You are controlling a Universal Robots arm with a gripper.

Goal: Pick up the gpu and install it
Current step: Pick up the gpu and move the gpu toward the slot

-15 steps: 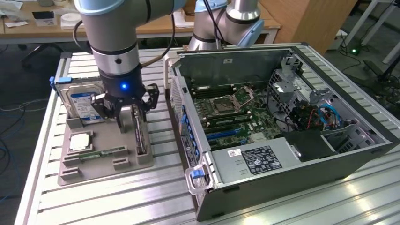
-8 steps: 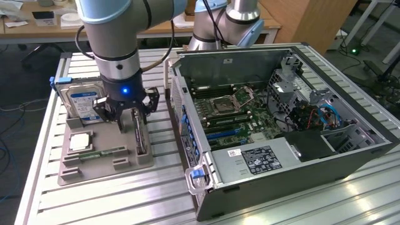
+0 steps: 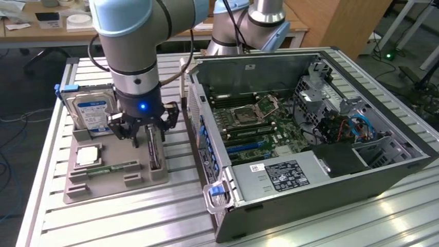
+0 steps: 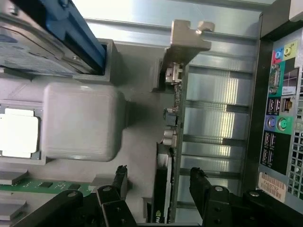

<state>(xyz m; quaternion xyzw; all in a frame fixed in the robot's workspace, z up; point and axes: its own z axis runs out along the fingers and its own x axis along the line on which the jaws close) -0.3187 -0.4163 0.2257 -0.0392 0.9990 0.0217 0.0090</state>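
A grey holder tray (image 3: pixel 110 186) is seen on the slatted aluminium table (image 3: pixel 103 221), just beside the open computer case (image 3: pixel 322 170), in which the motherboard (image 3: pixel 268 123) is exposed. In the tray, a silver hard drive (image 3: pixel 91 109) with a blue label is stood upright at the far end as the exterior view shows it. A processor chip (image 3: pixel 88 155) is laid flat near the middle, and a narrow green memory stick (image 3: pixel 113 168) is laid closer to the near edge. The gpu (image 4: pixel 173 118) is stood on its edge in a slot of the same tray, on the side nearest to the case, with its pale metal bracket (image 4: pixel 187 35) at one end. In the wrist view the rear port panel (image 4: pixel 279 118) of the case is seen near the card, with bare table slats between them. A raised grey block (image 4: pixel 80 120) of the tray is found on the other side of the card. The gripper (image 3: pixel 147 135) is positioned directly over the gpu. Its jaws are spread wide, and the two black fingers (image 4: pixel 118 177) are placed one on each side of the card, apart from it. Nothing is grasped.
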